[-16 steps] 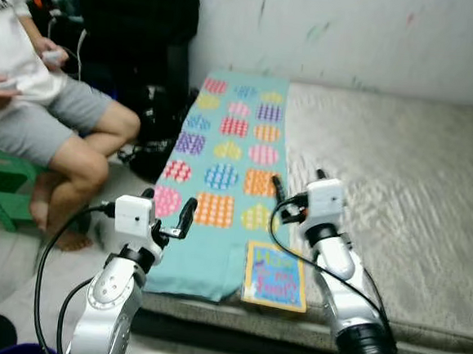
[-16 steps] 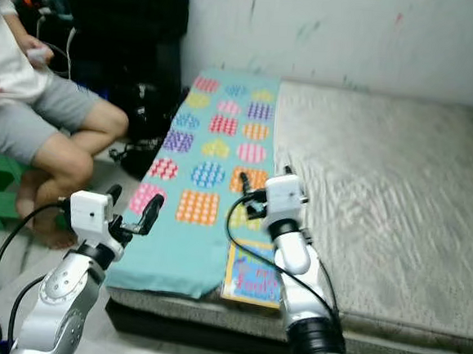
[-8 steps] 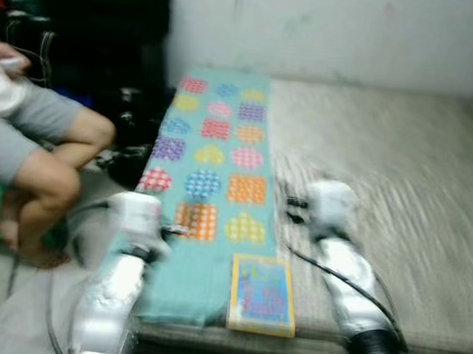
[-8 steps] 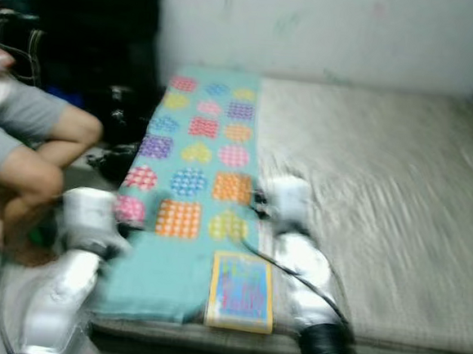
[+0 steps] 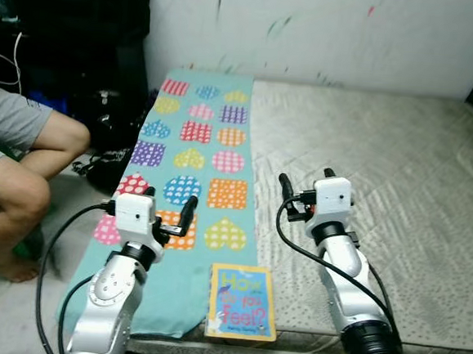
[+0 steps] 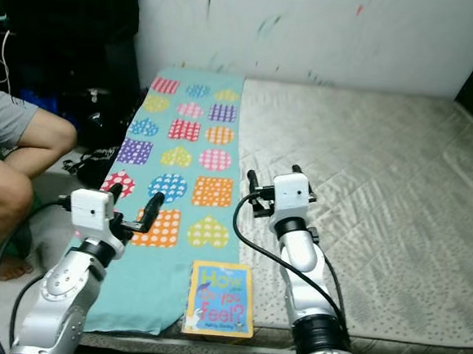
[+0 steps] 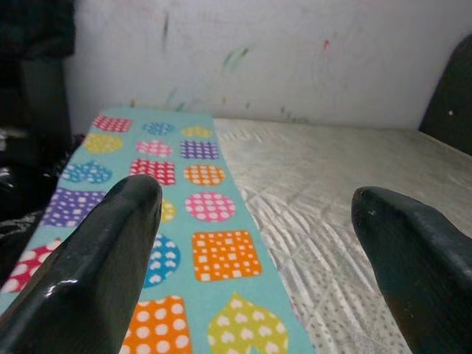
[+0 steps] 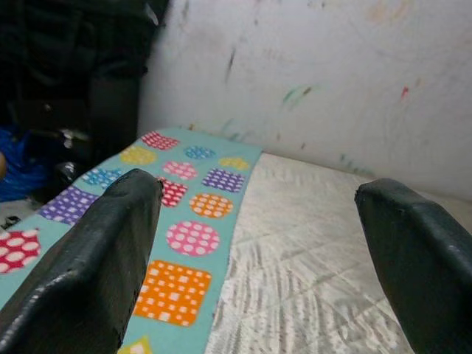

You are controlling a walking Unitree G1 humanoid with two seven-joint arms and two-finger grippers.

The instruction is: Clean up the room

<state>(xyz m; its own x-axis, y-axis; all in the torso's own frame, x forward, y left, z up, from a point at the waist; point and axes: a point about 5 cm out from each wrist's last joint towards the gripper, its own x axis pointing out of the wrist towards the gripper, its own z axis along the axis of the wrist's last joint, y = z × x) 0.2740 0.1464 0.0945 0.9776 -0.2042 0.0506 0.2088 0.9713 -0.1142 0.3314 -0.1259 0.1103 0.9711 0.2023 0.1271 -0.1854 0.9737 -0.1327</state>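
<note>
My view has swung to the right over the last second: the seated person (image 5: 8,159) now sits at the left edge, and more bare mattress (image 5: 402,149) shows to the right. The things themselves have not moved; I turned. My left claw (image 5: 167,208) hovers released and empty over the hanging end of the teal patterned cloth (image 5: 194,141). The picture book (image 5: 241,301) lies at the bed's near edge, just beside the cloth, now squarely between my arms. My right claw (image 5: 305,182) hangs over the mattress, fingers spread, holding nothing. I judge nothing is tidied yet; the book is the likeliest first pick.
</note>
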